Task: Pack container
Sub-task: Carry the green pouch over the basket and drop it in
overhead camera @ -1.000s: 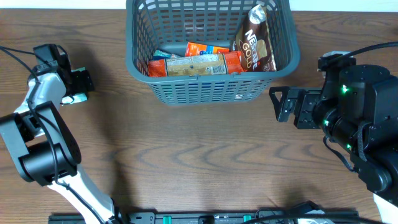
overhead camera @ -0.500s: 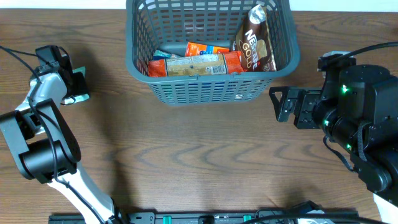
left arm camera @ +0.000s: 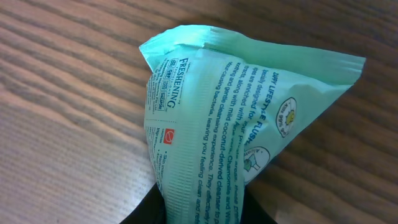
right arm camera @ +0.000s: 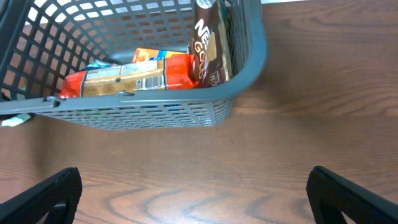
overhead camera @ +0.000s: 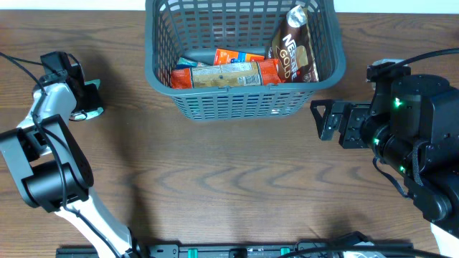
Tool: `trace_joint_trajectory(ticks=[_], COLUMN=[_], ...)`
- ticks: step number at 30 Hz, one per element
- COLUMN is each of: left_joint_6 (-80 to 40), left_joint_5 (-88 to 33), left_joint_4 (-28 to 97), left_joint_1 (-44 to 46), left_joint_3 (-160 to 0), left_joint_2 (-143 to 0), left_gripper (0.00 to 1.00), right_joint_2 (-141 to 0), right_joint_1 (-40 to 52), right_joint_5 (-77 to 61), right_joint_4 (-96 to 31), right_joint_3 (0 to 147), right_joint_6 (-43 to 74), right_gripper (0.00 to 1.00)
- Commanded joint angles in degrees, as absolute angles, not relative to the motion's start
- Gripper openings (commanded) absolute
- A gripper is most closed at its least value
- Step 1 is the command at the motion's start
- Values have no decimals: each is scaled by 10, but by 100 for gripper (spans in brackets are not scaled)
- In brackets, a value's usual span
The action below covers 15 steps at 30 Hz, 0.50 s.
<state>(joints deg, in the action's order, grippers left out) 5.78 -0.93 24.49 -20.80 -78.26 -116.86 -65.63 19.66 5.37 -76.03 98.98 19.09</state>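
Presently, left fingers (overhead camera: 93, 93) clamped on green wipes pack (left arm camera: 236, 137), left of basket (overhead camera: 237, 107). Right fingers (right arm camera: 50, 196) spread wide, empty, right of basket, over worktop (overhead camera: 229, 179).

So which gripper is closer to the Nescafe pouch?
Right. The right gripper hangs open by the basket's corner nearest the Nescafe pouch; the left gripper is beyond the opposite side, holding a green pack.

Even bright light, soft shadows, sharp focus throughout.
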Motion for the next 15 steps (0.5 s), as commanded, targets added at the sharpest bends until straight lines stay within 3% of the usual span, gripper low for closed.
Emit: trace_joint_trajectory(ticks=[1, 10, 15], left_joint_6=[52, 53, 122], left_joint_5=[-9, -9, -42], left_joint_4=[245, 218, 187], left_joint_1=[-208, -197, -139], left_joint_3=[-781, -781, -781], left_joint_2=[-1106, -863, -727], left_gripper=[6, 6, 6], right_joint_2=[-656, -656, -656], right_joint_1=[192, 192, 192], right_joint_5=[53, 53, 53], right_joint_4=[-761, -761, -761], right_joint_3=[996, 996, 996], right_joint_6=[197, 197, 197], right_gripper=[99, 99, 99])
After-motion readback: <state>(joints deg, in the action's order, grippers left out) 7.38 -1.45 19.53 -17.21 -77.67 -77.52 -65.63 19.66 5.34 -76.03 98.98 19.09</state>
